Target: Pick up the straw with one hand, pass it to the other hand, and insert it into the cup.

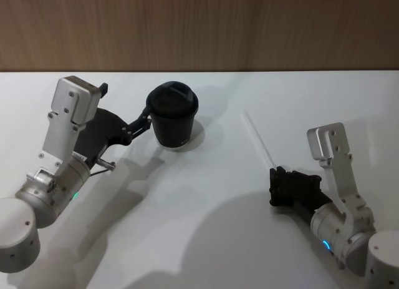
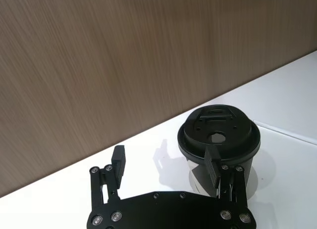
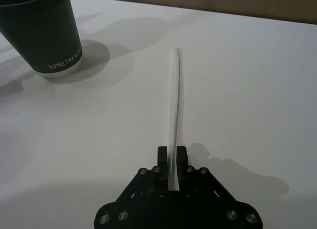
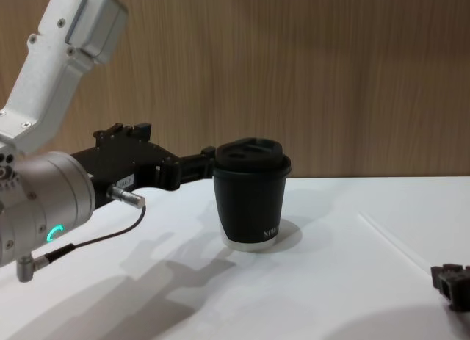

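Note:
The black cup (image 1: 173, 122) with its domed lid stands upright at mid table. My left gripper (image 2: 166, 162) is open beside it, and one fingertip (image 1: 145, 119) sits against the cup's (image 2: 218, 135) left side near the lid. The cup is not between the fingers. The thin white straw (image 1: 257, 139) lies stretched out right of the cup, pointing away from me. My right gripper (image 3: 172, 155) is shut on the straw's (image 3: 176, 100) near end, low over the table. From the chest view the straw (image 4: 389, 237) runs along the tabletop to the right gripper (image 4: 452, 281).
The white table (image 1: 206, 226) ends at a wooden wall (image 1: 199, 27) behind the cup. Open tabletop lies between the two arms and in front of the cup.

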